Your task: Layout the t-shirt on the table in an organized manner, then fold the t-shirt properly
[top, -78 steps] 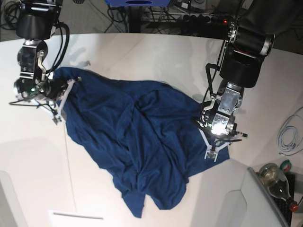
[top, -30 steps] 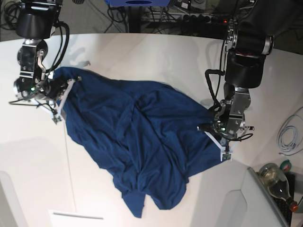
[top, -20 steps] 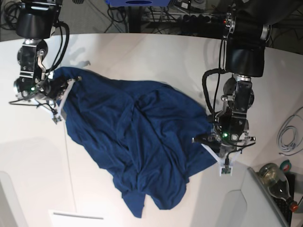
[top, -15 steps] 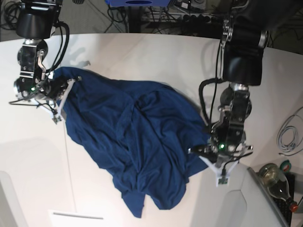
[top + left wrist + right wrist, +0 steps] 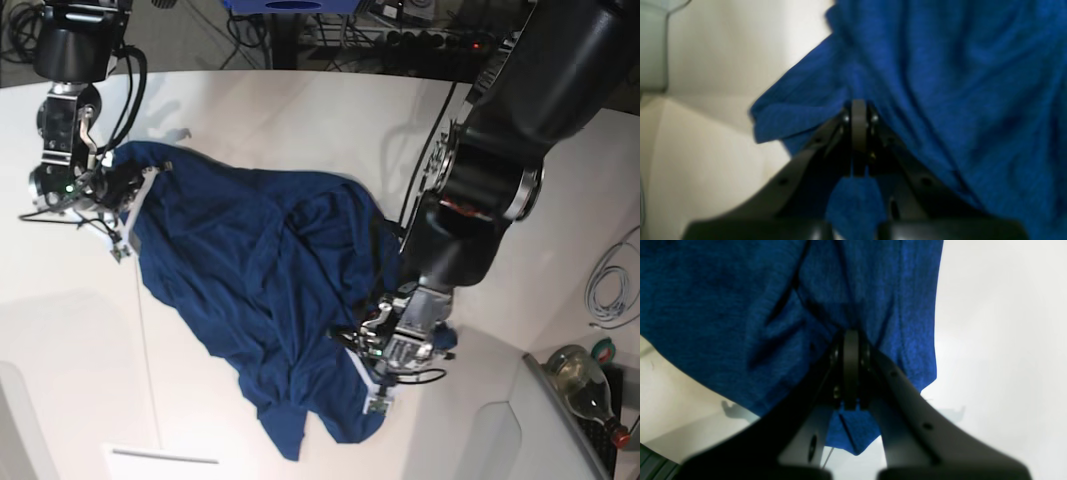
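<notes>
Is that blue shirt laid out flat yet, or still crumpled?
Still crumpled: the t-shirt lies bunched in overlapping wrinkled folds on the table, pinched by both grippers.

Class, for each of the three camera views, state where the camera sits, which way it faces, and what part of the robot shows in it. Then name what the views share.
Base: mounted overhead, looking down on the table and t-shirt; both arms show, with the left gripper and right gripper.
Left wrist: on the left arm, looking along its shut jaws into shirt fabric; the left gripper shows.
Right wrist: on the right arm, looking along its shut jaws; the right gripper shows.
Shared: all three show the t-shirt on the table.
</notes>
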Controlling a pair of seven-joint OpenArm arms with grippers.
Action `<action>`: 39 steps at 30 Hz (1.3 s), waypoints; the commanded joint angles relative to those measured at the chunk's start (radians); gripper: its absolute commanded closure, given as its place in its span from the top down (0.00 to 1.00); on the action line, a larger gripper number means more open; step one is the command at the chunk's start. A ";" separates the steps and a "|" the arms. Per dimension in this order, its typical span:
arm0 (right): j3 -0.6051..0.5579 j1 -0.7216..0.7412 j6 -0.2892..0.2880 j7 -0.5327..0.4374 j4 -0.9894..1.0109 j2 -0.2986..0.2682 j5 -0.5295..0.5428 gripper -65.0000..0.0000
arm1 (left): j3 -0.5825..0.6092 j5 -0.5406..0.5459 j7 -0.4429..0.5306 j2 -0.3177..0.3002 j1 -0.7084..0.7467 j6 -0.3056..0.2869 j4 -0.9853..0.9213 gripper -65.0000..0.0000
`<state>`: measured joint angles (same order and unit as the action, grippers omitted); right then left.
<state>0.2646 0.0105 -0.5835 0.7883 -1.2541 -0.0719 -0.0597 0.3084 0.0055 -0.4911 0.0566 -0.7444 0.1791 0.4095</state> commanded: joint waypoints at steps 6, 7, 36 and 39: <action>0.000 -0.007 0.003 0.052 0.006 -0.003 -0.030 0.00 | 0.077 -0.008 0.157 0.048 -0.114 0.007 -0.203 0.27; 0.000 -0.007 0.003 0.052 0.006 -0.003 -0.030 0.00 | 0.076 -0.008 0.157 0.048 -0.112 0.007 -0.191 0.39; -0.001 -0.005 0.001 0.050 0.006 -0.004 -0.030 0.00 | -0.391 -0.043 0.285 -0.116 0.039 0.009 -0.093 0.00; -0.001 -0.007 0.001 0.049 0.006 -0.006 -0.030 0.00 | -0.391 -0.043 0.332 -0.111 0.009 0.009 -0.117 0.00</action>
<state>0.2646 0.0109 -0.5835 0.7921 -1.2541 -0.0742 -0.0589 -0.0826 -0.0296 -0.1814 -0.0517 -0.7021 0.1833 0.2821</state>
